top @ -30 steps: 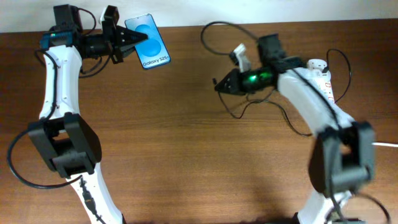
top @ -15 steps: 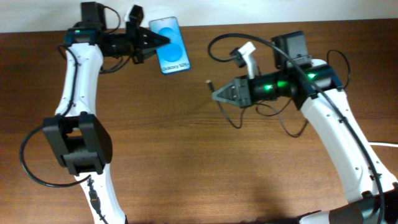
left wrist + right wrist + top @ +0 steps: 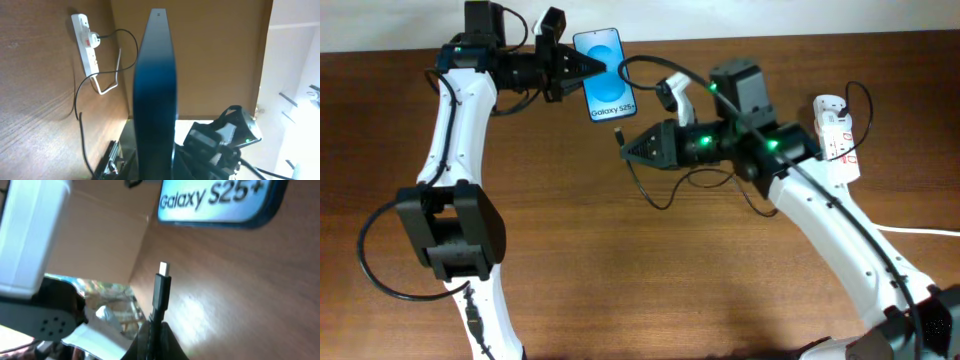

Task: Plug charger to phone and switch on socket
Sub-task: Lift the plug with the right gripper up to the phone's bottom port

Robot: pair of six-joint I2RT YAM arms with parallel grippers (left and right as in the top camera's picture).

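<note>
My left gripper (image 3: 588,67) is shut on the phone (image 3: 604,75), holding it in the air at the table's far edge; its blue screen with "Galaxy S25+" faces up. In the left wrist view the phone (image 3: 156,95) is edge-on. My right gripper (image 3: 632,150) is shut on the charger (image 3: 619,135), its plug tip pointing at the phone's bottom edge, a short gap away. In the right wrist view the charger's plug tip (image 3: 162,282) stands just below the phone (image 3: 220,202). The socket (image 3: 835,135), a white strip with red switches, lies at the far right and shows in the left wrist view (image 3: 86,42).
The charger's black cable loops across the table (image 3: 680,190) under my right arm and back over it to the socket. A white cord (image 3: 930,232) runs off the right edge. A white camera mount (image 3: 677,95) sits on my right wrist.
My left gripper has carried the phone to the right. My right gripper has moved left and up with the charger, closing the gap to the phone. The socket is now uncovered.
</note>
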